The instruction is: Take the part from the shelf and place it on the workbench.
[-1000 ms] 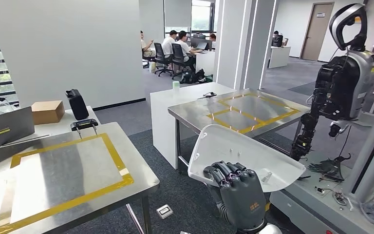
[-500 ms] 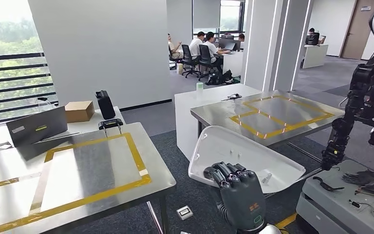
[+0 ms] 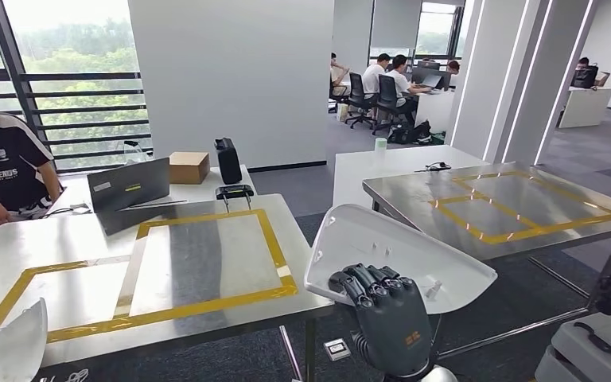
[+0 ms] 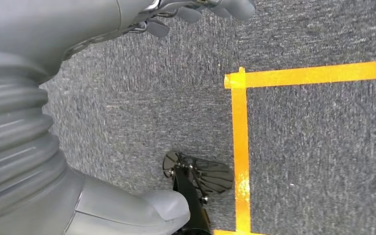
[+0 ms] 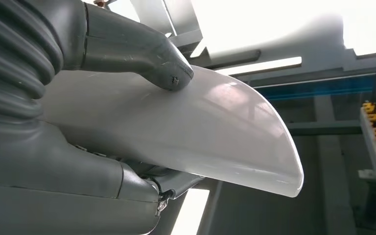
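My right robot hand (image 3: 390,314) clamped on white part (image 3: 398,255), thumb underneath, held in air near right of taped table (image 3: 87,274). My left robot hand (image 4: 186,12) hangs over carpet, fingers apart, holding nothing.

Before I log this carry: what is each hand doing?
Left hand: holds nothing; open or closed cannot be told.
Right hand: holding the white part.
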### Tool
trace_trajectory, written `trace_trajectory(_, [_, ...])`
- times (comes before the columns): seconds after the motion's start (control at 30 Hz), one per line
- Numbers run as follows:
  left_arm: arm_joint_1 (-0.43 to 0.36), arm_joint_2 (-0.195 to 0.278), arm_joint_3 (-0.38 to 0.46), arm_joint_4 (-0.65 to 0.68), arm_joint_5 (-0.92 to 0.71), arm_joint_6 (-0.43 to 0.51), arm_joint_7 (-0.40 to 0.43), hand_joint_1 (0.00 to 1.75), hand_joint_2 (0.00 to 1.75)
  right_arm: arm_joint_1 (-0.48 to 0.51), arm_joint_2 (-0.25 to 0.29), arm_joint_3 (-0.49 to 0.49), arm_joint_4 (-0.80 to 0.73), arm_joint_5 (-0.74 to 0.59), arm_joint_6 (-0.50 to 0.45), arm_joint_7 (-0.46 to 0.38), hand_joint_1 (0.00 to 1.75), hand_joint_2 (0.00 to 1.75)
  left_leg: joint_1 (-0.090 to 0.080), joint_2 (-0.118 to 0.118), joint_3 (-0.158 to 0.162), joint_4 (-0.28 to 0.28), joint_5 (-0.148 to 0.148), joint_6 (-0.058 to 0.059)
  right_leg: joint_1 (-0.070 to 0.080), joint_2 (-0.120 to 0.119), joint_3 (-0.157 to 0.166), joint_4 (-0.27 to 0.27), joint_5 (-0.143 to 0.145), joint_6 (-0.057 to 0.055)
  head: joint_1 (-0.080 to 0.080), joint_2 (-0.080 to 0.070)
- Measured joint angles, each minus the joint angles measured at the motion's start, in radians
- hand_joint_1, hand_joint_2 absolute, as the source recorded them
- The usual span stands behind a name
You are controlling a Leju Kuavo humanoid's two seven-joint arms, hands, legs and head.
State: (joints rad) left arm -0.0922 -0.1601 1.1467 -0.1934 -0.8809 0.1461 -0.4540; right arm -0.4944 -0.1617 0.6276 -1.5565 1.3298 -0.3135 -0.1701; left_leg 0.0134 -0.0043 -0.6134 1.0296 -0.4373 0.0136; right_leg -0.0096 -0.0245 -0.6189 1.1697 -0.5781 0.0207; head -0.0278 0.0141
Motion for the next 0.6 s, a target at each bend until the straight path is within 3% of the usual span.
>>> trace_trajectory(0.07, [-0.001,0.0,0.0,0.0,-0.001,-0.002,0.0,0.0,1.75,0.005,-0.003,0.001,0.001,0.0,0.001,0.0,1.75,1.75,-0.001,-0.02,-0.002,0.001,0.0,0.004,0.0,0.016,-0.061,0.12,-0.043,0.002,0.0,0.0])
trace_trajectory(0.1, [0.0,0.0,0.0,0.0,-0.002,-0.003,0.0,0.0,1.75,0.007,-0.004,0.001,0.002,0.0,0.001,0.0,1.75,1.75,-0.001,-0.029,-0.003,0.002,0.0,0.004,0.0,0.018,-0.075,0.141,-0.039,0.001,0.0,0.0])
trace_trajectory(0.13, [0.001,-0.001,0.0,0.0,-0.003,-0.004,0.0,0.0,1.75,0.007,-0.004,0.001,0.002,-0.001,0.0,0.0,1.75,1.75,-0.001,-0.036,-0.003,0.004,0.0,0.004,0.0,0.019,-0.069,0.119,-0.015,-0.001,0.0,0.0])
trace_trajectory(0.2, [0.002,-0.001,0.0,0.0,-0.008,-0.006,0.0,0.0,1.75,0.006,-0.005,0.002,0.002,-0.003,0.0,0.0,1.75,1.75,0.0,-0.049,-0.002,0.006,0.0,0.001,-0.001,0.023,-0.012,-0.012,0.056,-0.007,0.0,0.0])
trace_trajectory(0.27, [0.002,-0.001,0.0,0.0,-0.01,-0.008,0.0,0.0,1.75,0.005,-0.005,0.002,0.002,-0.004,-0.001,0.0,1.75,1.75,-0.002,-0.057,-0.004,0.008,0.001,-0.009,0.002,0.029,0.032,-0.116,0.092,-0.014,0.0,0.0])
trace_trajectory(0.33, [0.002,-0.001,0.0,0.0,-0.011,-0.008,0.0,0.0,1.75,0.005,-0.004,0.002,0.002,-0.004,-0.001,0.0,1.75,1.75,-0.005,-0.058,-0.006,0.008,-0.001,-0.012,0.003,0.031,0.036,-0.135,0.095,-0.015,0.0,0.0])
trace_trajectory(0.47, [0.001,0.0,0.0,0.0,-0.011,-0.009,0.0,0.0,1.75,0.004,-0.002,0.002,0.002,-0.004,-0.002,0.001,1.75,1.75,-0.009,-0.052,0.002,-0.011,0.002,0.002,-0.001,0.031,0.049,-0.153,0.103,-0.011,-0.001,0.0])
trace_trajectory(0.53, [0.002,-0.002,0.0,0.0,-0.011,-0.01,0.0,0.0,1.75,0.002,-0.001,0.002,0.0,-0.004,-0.002,0.001,1.75,1.75,-0.002,-0.051,0.041,-0.072,0.025,0.011,0.0,0.032,0.064,-0.169,0.107,-0.009,-0.001,0.0])
trace_trajectory(0.6, [0.001,-0.002,0.0,0.0,-0.011,-0.01,0.0,0.0,1.75,-0.002,0.0,0.003,-0.002,-0.003,-0.002,0.002,1.75,1.75,0.01,-0.046,0.078,-0.128,0.052,0.012,0.003,0.032,0.043,-0.122,0.078,-0.005,0.0,0.0])
